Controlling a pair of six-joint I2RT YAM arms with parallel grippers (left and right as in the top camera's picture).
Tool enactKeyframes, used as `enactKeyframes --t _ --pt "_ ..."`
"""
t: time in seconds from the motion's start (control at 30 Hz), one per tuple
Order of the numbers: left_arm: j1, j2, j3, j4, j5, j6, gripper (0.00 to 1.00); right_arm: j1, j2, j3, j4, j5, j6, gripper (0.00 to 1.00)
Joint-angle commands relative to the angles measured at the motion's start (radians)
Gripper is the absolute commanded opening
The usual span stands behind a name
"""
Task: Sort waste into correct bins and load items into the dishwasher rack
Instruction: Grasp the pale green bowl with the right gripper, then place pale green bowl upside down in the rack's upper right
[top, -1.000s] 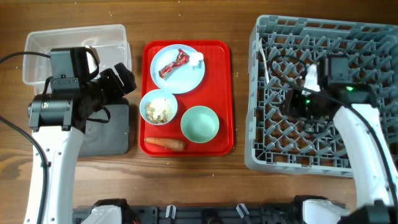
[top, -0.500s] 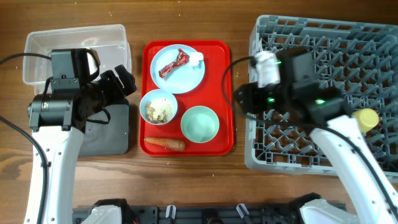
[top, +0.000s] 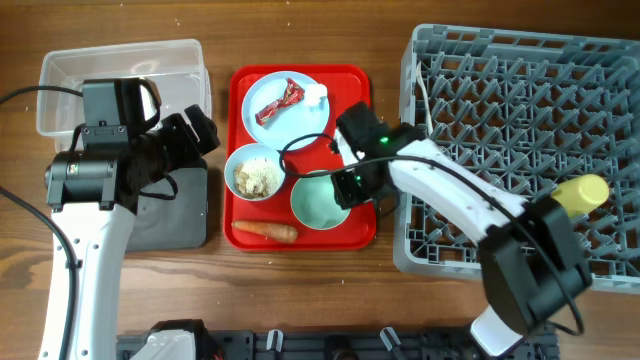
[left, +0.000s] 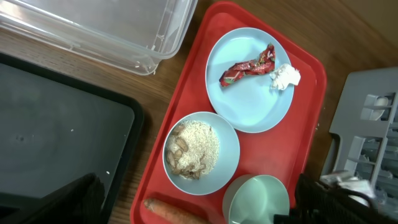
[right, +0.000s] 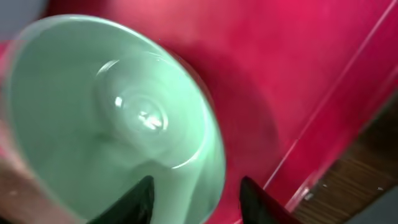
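Right gripper (right: 199, 194) is open, fingers straddling the rim of the green bowl (right: 93, 124); rest of the bowl sits up-left of it on the red tray (right: 286, 62). Prob light, rigid, glossy = slippery, so a rim pinch looks best imo.

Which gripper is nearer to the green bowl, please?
Right. The right gripper is at the green bowl on the tray; the left gripper is off the tray, beyond the rice bowl.

Right gripper (top: 350, 186), a second ago above the dishwasher rack (top: 520, 60), now hangs over the red tray (top: 356, 100); the green bowl (top: 318, 200) has its right rim between the parted fingers (right: 138, 198); well away from the gripper, a yellow object (top: 580, 192) in the rack is uncovered.
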Motion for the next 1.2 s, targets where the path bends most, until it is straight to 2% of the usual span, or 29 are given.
enactKeyframes --t 0.0,0.07,0.1,0.17,0.27,0.37,0.47,0.6,0.7,0.77,0.87,1.07,1.17 --pt "0.005 0.0 0.005 -0.001 -0.01 0.005 1.0 0.003 0.061 0.011 0.019 0.038 0.024 0.28" --pt "0.005 0.0 0.005 -0.001 -0.01 0.005 1.0 0.003 0.061 0.011 0.031 0.039 0.024 0.09" --pt "0.005 0.0 0.005 -0.001 -0.01 0.005 1.0 0.003 0.059 0.011 0.036 0.042 0.029 0.04" --pt "0.005 0.0 0.005 -0.002 -0.01 0.005 1.0 0.002 0.043 0.02 0.037 0.093 0.078 0.04" --pt "0.005 0.0 0.005 -0.005 -0.01 0.006 1.0 -0.01 -0.027 0.076 0.017 0.186 0.079 0.04" --pt "0.005 0.0 0.005 -0.005 -0.01 0.005 1.0 -0.045 -0.146 0.171 0.002 0.364 0.071 0.04" --pt "0.005 0.0 0.005 -0.005 -0.01 0.005 1.0 -0.089 -0.267 0.196 0.056 0.657 0.064 0.04" --pt "0.005 0.0 0.005 -0.005 -0.01 0.005 1.0 -0.18 -0.357 0.196 0.194 1.019 -0.149 0.04" --pt "0.005 0.0 0.005 -0.005 -0.01 0.005 1.0 -0.267 -0.349 0.195 0.314 1.229 -0.269 0.04" --pt "0.005 0.0 0.005 -0.005 -0.01 0.005 1.0 -0.341 -0.336 0.195 0.389 1.306 -0.299 0.04" --pt "0.005 0.0 0.005 -0.005 -0.01 0.005 1.0 -0.436 -0.304 0.195 0.43 1.371 -0.299 0.04" --pt "0.005 0.0 0.005 -0.005 -0.009 0.005 1.0 -0.634 -0.114 0.195 0.465 1.494 -0.302 0.05" --pt "0.005 0.0 0.005 -0.009 -0.009 0.005 1.0 -0.702 -0.017 0.195 0.537 1.51 -0.389 0.04"
